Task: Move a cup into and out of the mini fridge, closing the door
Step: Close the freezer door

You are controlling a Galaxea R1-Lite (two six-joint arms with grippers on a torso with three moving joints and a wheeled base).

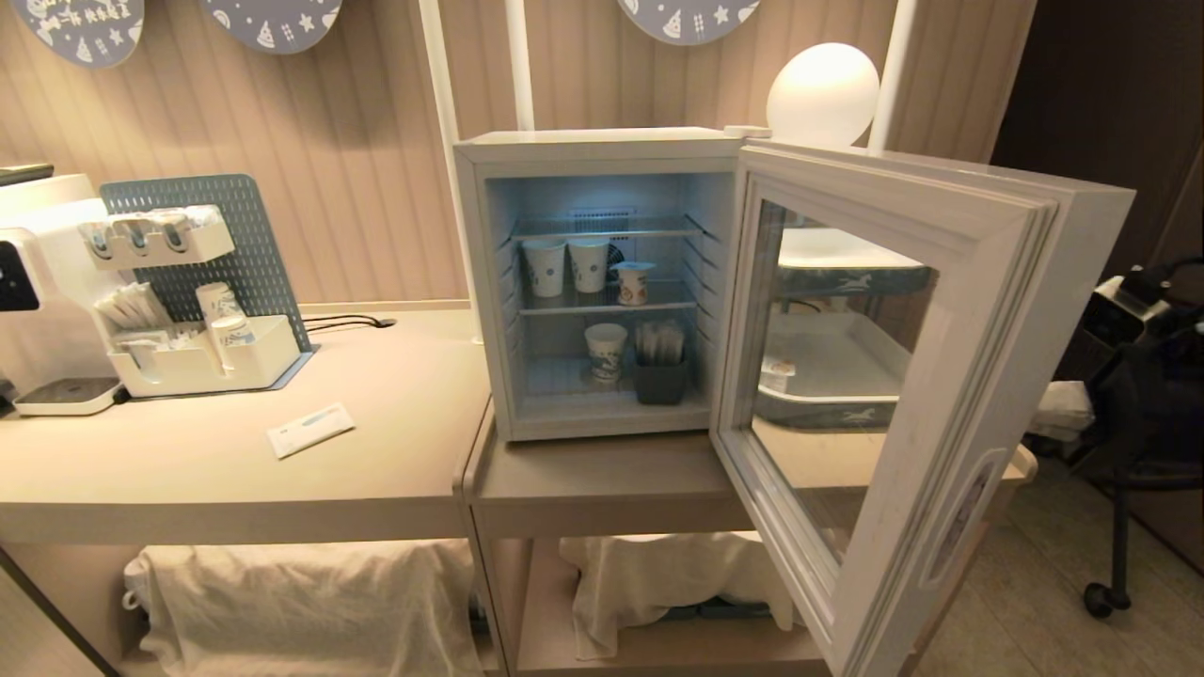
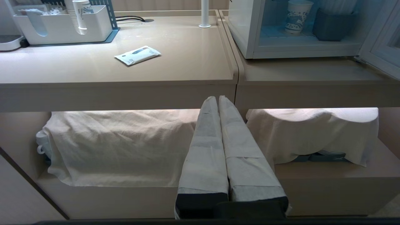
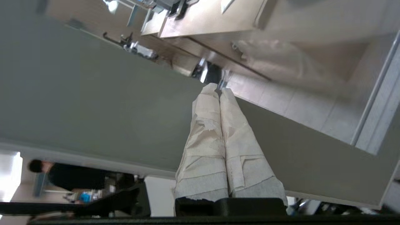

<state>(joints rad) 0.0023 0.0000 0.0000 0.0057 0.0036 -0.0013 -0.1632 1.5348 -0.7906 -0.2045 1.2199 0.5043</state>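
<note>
The mini fridge (image 1: 470,282) stands on the counter, lit inside. Its door (image 1: 950,310) is swung wide open to the right. On the middle wire shelf the cup (image 1: 632,282), small and white with red print, stands beside two taller paper cups (image 1: 566,265). Only my right gripper shows in the head view. My left gripper (image 2: 217,97) is shut and empty, parked low before the counter's lower shelf, with the fridge (image 2: 247,31) up to its right. Raised and rolled, my right gripper (image 3: 217,87) is also shut and empty, in front of a flat grey panel (image 3: 93,103).
A third paper cup (image 1: 605,350) and a dark holder (image 1: 659,376) sit on the fridge floor. On the counter to the left are a white organiser (image 1: 202,353), a packet (image 1: 310,429) and a coffee machine (image 1: 47,282). A wheeled chair (image 1: 1138,423) stands right of the door. A person (image 3: 62,176) is in the distance.
</note>
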